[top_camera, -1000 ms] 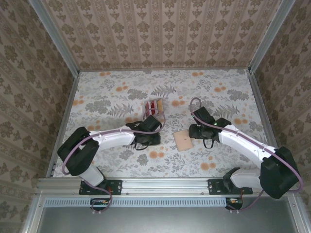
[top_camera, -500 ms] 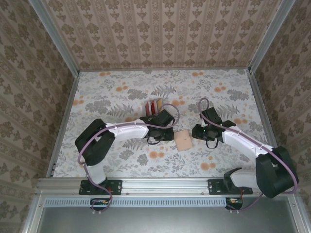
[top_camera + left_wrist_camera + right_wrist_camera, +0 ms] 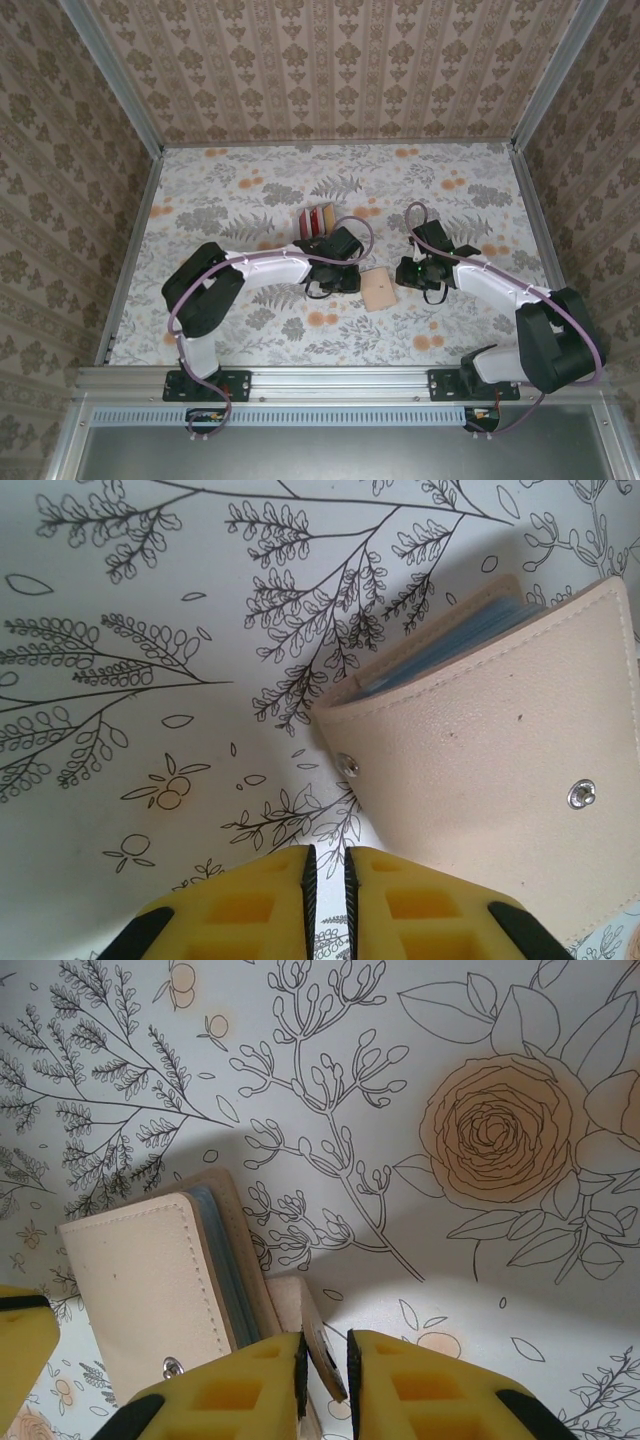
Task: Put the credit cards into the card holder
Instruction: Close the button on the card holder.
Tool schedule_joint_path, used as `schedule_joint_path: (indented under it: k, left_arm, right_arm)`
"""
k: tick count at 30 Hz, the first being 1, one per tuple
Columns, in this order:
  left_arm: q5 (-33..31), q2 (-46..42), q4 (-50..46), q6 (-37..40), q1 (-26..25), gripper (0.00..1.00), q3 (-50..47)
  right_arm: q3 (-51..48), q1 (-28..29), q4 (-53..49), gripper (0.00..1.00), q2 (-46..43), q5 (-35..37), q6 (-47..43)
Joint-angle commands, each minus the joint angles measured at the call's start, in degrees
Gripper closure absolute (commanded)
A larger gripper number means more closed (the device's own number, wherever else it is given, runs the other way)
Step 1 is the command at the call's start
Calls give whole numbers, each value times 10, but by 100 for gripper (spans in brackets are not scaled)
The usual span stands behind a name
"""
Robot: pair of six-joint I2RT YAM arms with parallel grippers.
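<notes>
At the middle of the flowered table (image 3: 230,190), the tan card holder (image 3: 379,288) lies folded between the two arms (two metal snaps dot its cover, blue pockets peek out). The left fingers (image 3: 300,880) stand nearly together, nothing between them, just beside it. The right fingers (image 3: 285,1365) are narrowed on its flap, and the credit cards (image 3: 316,219) stand in a rack beyond.

cloth: floral tablecloth (image 3: 250,180) | walls: damask wallpaper (image 3: 330,70) | near edge: aluminium rail (image 3: 330,380)

left claw (image 3: 327,868) nearer wallet (image 3: 379,288), right claw (image 3: 325,1358) narrowed
</notes>
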Motion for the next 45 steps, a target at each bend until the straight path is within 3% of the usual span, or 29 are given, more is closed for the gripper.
schedule_joint_path:
  k: [1,7,30,37,45]
  left_arm:
    - [10,12,-12,17,-3,82,21]
    - [10,15,-13,18,-3,82,25]
    - [11,16,-10,13,-5,82,16]
    - [13,20,-9,13,-5,82,16]
    - [16,25,-5,14,-6,82,21]
  right_arm:
    - [19,-2,-14,77,-11,-5,-14]
    - [19,-3,-26,73,-35,2,-13]
    - [2,-3,-2,82,-10,-16,-13]
    - [2,-3,-2,93,-22,-30,-14]
    - [3,-1,6,96,-46,-90,-9]
